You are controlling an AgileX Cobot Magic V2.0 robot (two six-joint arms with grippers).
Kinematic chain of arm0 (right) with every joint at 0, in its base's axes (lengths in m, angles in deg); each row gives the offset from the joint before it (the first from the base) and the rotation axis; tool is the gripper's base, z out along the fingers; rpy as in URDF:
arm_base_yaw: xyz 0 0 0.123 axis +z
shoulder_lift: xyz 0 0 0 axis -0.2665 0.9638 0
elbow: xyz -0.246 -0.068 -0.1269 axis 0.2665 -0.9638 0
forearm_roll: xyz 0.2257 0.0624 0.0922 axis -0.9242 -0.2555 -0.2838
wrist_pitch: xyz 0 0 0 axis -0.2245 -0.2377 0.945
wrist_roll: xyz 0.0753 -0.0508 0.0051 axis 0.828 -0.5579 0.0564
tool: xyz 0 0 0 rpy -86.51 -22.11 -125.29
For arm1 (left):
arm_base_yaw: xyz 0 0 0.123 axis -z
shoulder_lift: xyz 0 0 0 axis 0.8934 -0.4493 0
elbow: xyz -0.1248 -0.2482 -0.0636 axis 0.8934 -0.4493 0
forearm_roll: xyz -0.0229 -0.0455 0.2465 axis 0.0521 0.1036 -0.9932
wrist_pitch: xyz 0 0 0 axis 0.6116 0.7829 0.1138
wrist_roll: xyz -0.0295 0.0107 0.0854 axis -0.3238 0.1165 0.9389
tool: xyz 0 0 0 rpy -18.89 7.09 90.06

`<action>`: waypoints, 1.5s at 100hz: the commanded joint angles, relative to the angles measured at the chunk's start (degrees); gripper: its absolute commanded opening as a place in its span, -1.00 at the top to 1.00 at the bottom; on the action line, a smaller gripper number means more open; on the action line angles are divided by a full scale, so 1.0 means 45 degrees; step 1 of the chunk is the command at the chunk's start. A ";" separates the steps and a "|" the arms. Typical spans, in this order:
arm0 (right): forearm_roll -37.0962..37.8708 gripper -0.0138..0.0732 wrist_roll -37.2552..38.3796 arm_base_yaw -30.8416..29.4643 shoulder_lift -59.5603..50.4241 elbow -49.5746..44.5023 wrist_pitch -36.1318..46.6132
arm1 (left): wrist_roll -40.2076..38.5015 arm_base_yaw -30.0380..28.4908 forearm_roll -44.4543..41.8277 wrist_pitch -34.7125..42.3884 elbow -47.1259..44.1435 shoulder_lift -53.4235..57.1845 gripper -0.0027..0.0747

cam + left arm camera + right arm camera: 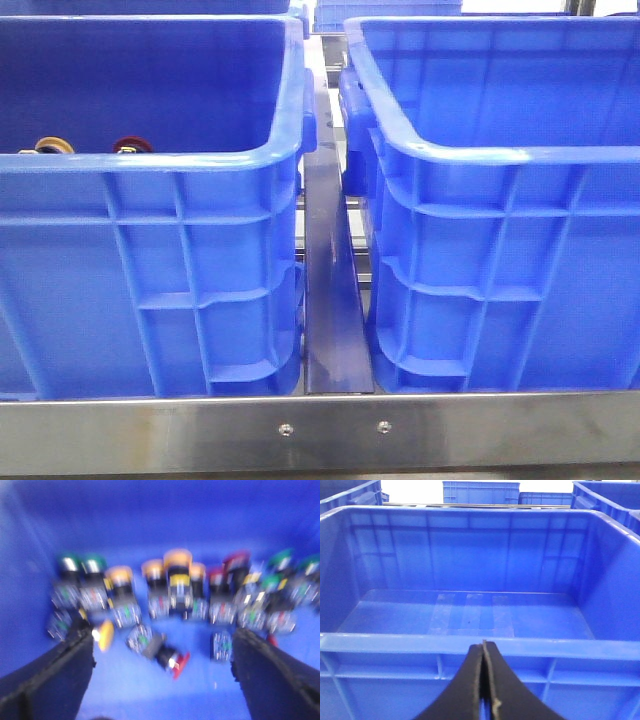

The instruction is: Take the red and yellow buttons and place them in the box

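Steel bench (320,432), two blue crates. Left claw (162,675) spread above blurred heap: red button (172,661) between fingers, yellow button (104,634) beside one. Right claw (484,690) pressed together, empty, before box (480,645).

No readable text, label, brand or number shows anywhere (the button close-ups are blurred).

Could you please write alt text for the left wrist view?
Blurred view into a blue crate: the open left gripper hangs over a row of push buttons with yellow, red and green caps; one red button lies tipped over between its fingers.
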 commanded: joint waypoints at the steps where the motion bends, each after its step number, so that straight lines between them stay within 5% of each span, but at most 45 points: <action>1: 0.0007 0.92 -0.0084 -0.0010 -0.0292 -0.0059 0.1045 | 0.0000 0.0090 0.0403 -0.0095 0.1182 -0.1004 -0.51; 45: 0.0007 0.92 -0.0084 -0.0010 -0.0292 -0.0059 0.1045 | 0.0000 0.0090 0.1044 -0.3421 0.5401 -0.6377 -0.51; 118: 0.0007 0.92 -0.0084 -0.0010 -0.0292 -0.0059 0.1045 | 0.0000 0.0090 0.1202 -0.3637 0.7562 -0.9813 -0.49; 132: 0.0007 0.92 -0.0084 -0.0010 -0.0292 -0.0059 0.1045 | 0.0000 0.0090 0.1202 -0.3637 0.7562 -0.9813 -0.29; 150: 0.0007 0.92 -0.0084 -0.0010 -0.0292 -0.0059 0.1045 | 0.0000 0.0090 0.1338 -0.3637 0.7562 -0.9813 0.28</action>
